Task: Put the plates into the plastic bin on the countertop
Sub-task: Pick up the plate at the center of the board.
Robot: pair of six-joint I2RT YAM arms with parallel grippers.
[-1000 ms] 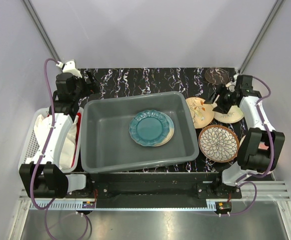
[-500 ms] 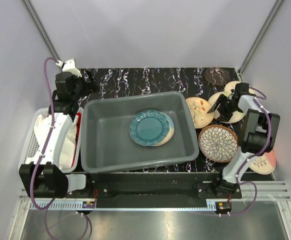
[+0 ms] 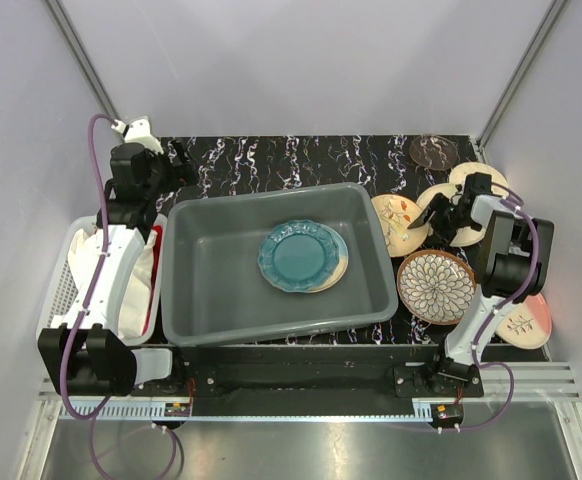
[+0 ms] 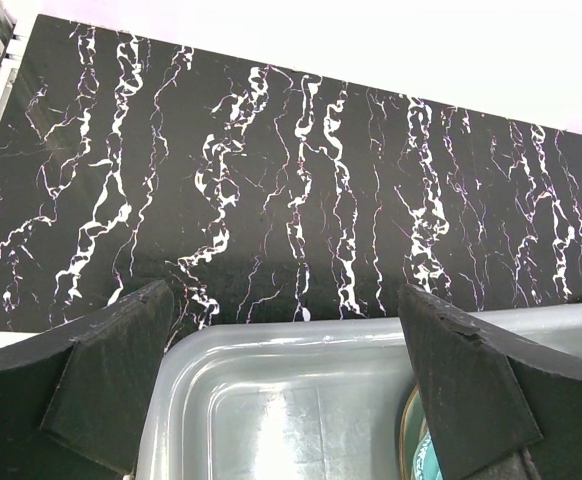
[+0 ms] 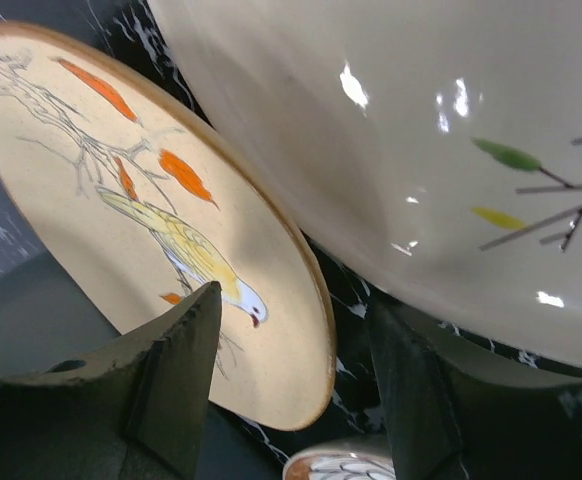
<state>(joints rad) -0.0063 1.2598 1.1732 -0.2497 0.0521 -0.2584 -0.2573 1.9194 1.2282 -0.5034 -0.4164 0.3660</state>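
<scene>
Black, white-veined countertop runs wall to wall, and at the far left a white mesh basket sits under the left arm. The left gripper hangs over the far left corner of the plastic bin, jaws spread wide and gripping nothing. Inside the bin a teal plate is stacked on a cream plate. To the right, waiting on the counter, are a bird plate, a brown petal plate, a dark plate at the back and a pink-edged plate. The right gripper is down among them, jaws parted and straddling the bird plate's rim without pinching it, a sprig plate tilted close above. These plates look stiff, glazed and slick, light but easily chipped, so the rim is the place to pinch, top and underside, with a gentle set-down
</scene>
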